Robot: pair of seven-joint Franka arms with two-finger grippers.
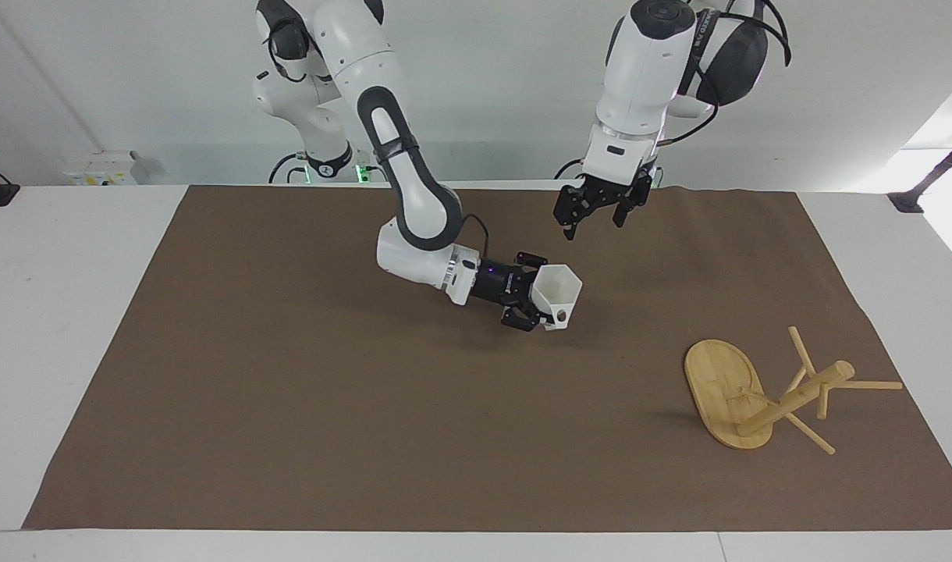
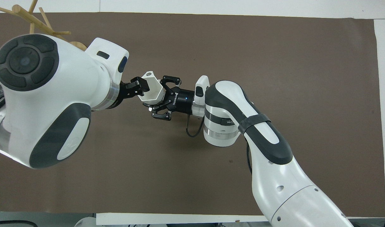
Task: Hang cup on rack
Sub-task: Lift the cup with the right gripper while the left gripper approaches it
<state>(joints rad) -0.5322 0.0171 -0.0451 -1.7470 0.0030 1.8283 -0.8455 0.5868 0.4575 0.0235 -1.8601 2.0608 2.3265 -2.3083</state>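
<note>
So far my right gripper is clamped on the small white faceted plastic cup, carried over mid-mat; my left gripper hangs spread, empty. Hanging remains: the light bamboo mug tree rack stands well apart toward the left arm's end.

My facing camera looked from high across the table toward the arms; my overhead one looked steeply down. Both covered the mat.

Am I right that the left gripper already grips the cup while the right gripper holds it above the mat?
Not quite. In the facing view the left gripper hangs open above the cup, clear of it. The right gripper does hold the cup above the mat.
</note>
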